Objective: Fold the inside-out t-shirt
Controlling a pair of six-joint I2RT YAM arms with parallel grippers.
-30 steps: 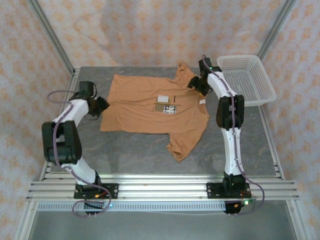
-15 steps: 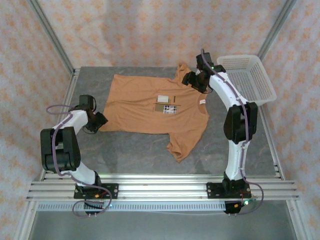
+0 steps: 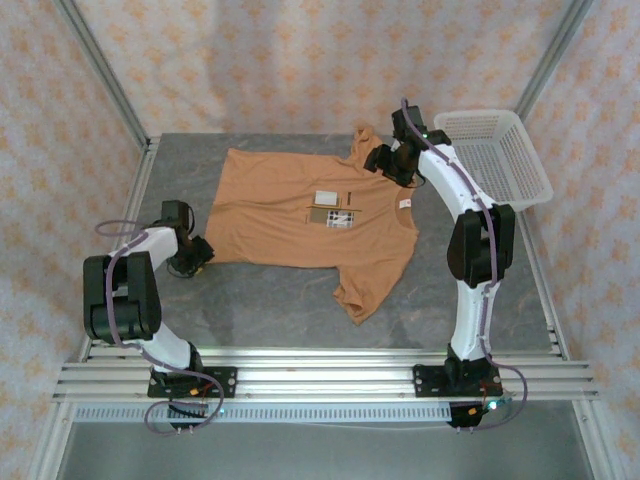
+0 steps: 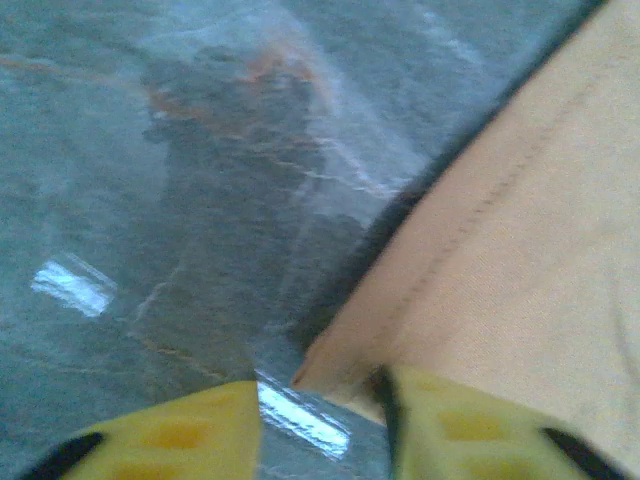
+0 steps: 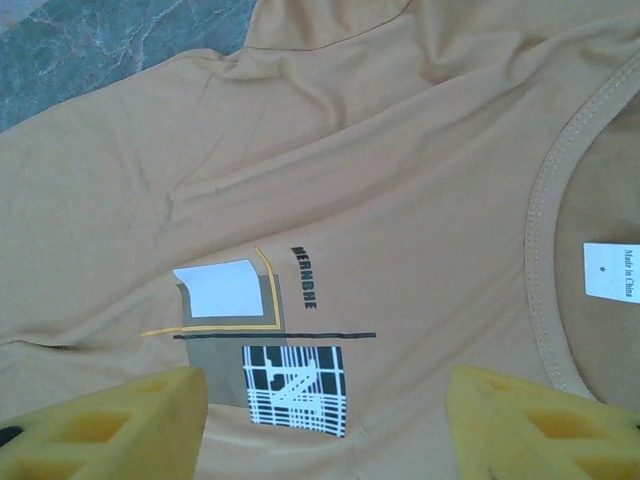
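Found the t-shirt [image 3: 300, 215] lengthwise across the table [image 3: 280, 300], near hem corner by its left edge between the left gripper's [image 4: 320, 410] parted fingers, right gripper [image 5: 325, 395] spread above the chest.

Blurred t-shirt [image 4: 500, 270] hem; edge-cropped fingers [image 4: 170, 435] of left end effector [image 4: 322, 425].

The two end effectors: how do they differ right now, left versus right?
The left end effector sits low at the t-shirt's near-left hem corner, while the right end effector is over by its far shoulder. The left arm is folded up tight, while the right arm stretches far out. Both have yellow fingers, and both stand open.
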